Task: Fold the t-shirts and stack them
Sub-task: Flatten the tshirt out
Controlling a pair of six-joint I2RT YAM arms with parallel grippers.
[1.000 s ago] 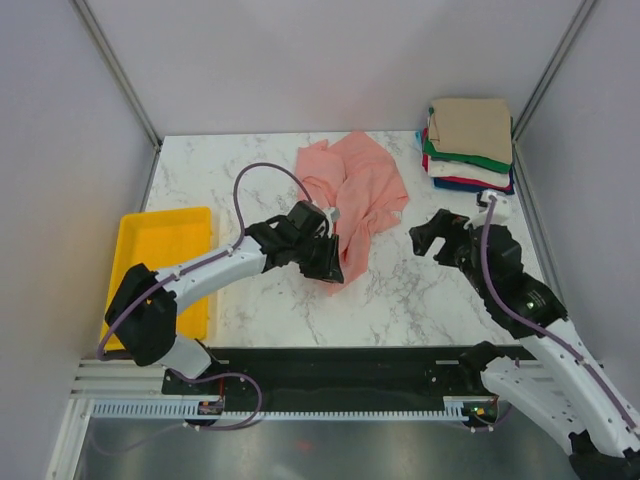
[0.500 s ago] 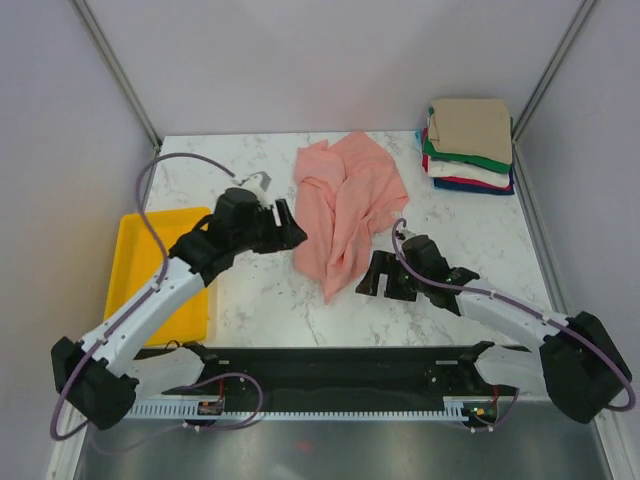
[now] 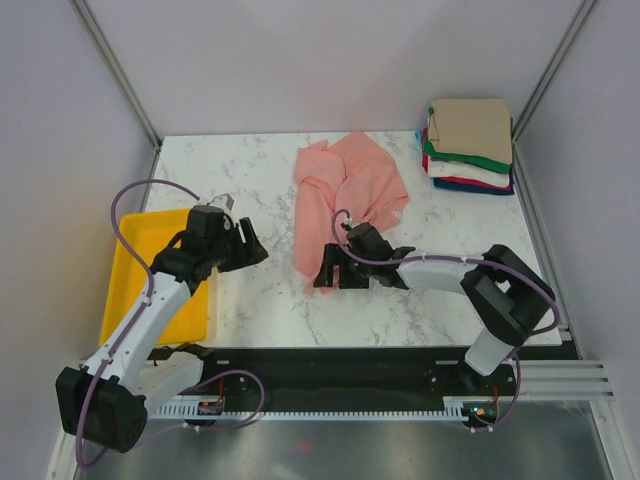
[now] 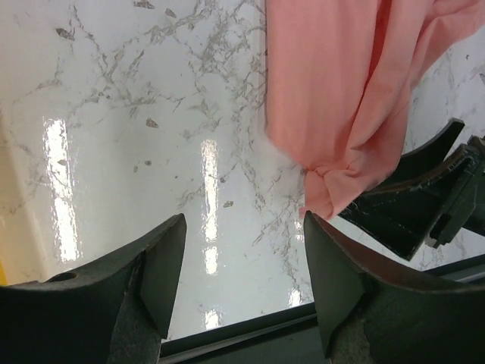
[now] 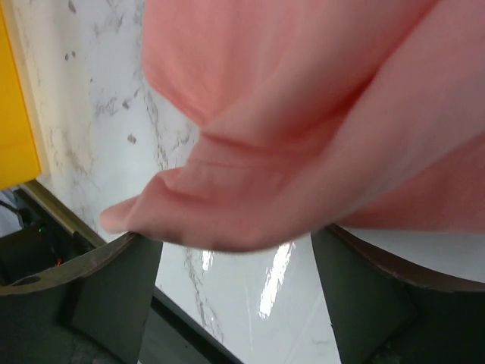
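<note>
A crumpled salmon-pink t-shirt (image 3: 345, 195) lies mid-table, its narrow end trailing toward the near edge. Folded t-shirts (image 3: 470, 145) are stacked at the back right, tan on top. My left gripper (image 3: 248, 250) is open and empty, left of the shirt near the tray; in its wrist view its jaws (image 4: 242, 265) frame bare marble, with the shirt (image 4: 341, 98) ahead to the right. My right gripper (image 3: 322, 275) is open at the shirt's near tip. In the right wrist view that cloth (image 5: 303, 136) hangs over the gap between its fingers (image 5: 235, 292), not pinched.
A yellow tray (image 3: 135, 260) sits at the table's left edge, partly under my left arm. Grey walls and metal posts close in the sides and back. The black rail of the arm bases (image 3: 340, 365) runs along the near edge.
My left gripper let go of the pink shirt, opened and drew back left toward the tray. My right arm swung left and low to the shirt's near tip.
</note>
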